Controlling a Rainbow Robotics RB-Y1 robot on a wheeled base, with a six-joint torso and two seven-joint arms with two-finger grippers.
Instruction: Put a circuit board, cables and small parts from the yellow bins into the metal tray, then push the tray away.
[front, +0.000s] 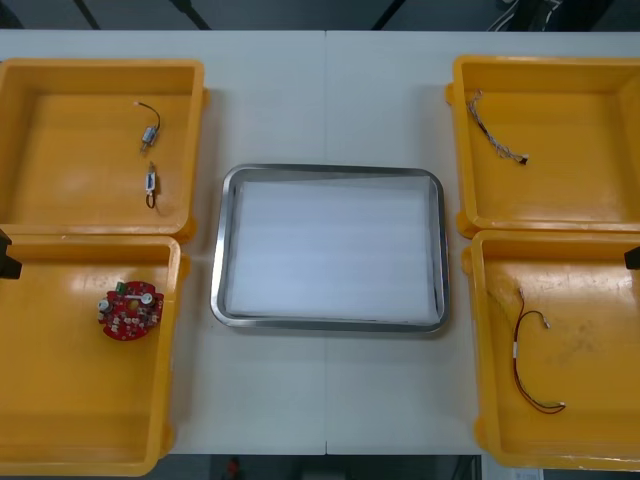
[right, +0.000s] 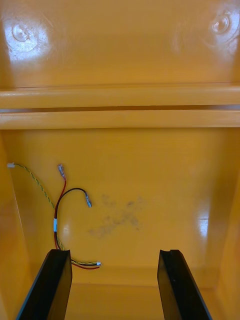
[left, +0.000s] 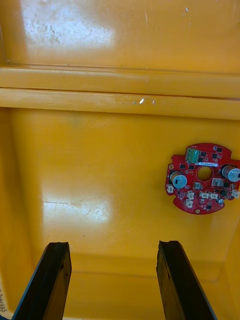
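Left gripper (left: 114, 245) gapes, flat-fingered, above glossy yellow bin (left: 100, 165).

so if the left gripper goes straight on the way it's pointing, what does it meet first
Probably the left gripper meets bare floor of its yellow bin; the red circuit board lies off that line, to one side.

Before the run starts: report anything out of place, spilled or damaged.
Only dark smudges on the near right bin's floor, beside the red and yellow cable: scuffs, probably, not damage. The metal tray sits square. Left hand hangs open over the near left bin, right hand over this one.
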